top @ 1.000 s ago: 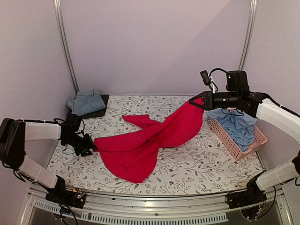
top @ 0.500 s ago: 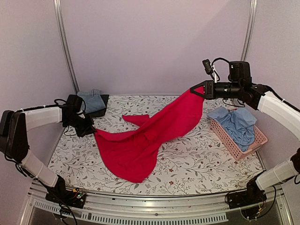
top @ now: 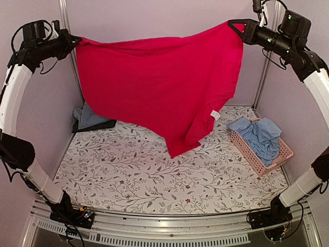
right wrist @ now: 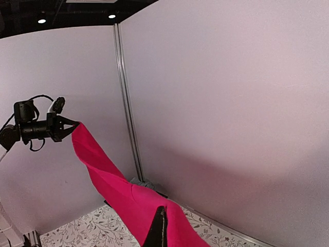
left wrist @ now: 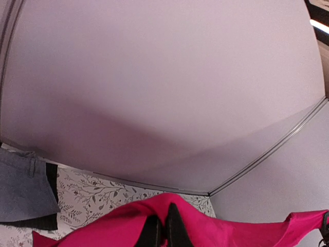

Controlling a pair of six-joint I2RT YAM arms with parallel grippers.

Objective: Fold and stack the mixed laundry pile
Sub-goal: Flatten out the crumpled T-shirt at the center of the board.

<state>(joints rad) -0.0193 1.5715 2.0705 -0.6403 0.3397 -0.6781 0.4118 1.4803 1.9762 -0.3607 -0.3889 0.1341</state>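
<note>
A bright red garment (top: 159, 77) hangs spread in the air high above the table, held by both arms. My left gripper (top: 76, 40) is shut on its top left corner, and my right gripper (top: 232, 23) is shut on its top right corner. The cloth's lowest tip hangs just above the tablecloth. In the left wrist view the black fingers (left wrist: 175, 229) pinch red cloth (left wrist: 231, 231). The right wrist view shows the red garment (right wrist: 110, 182) stretching from my right gripper (right wrist: 158, 226) away to the left gripper (right wrist: 69, 125). A light blue shirt (top: 262, 136) lies crumpled in the pink basket (top: 259, 162).
The floral tablecloth (top: 128, 175) covers the table. A grey-blue folded cloth on a dark pad (top: 90, 118) sits at the back left corner. Upright metal posts (top: 66, 15) stand at both back corners, close to the raised arms.
Both arms rose steeply and moved apart, lifting the red garment off the table until it hangs spread between them. The left gripper shut on the cloth's left corner before the lift.
</note>
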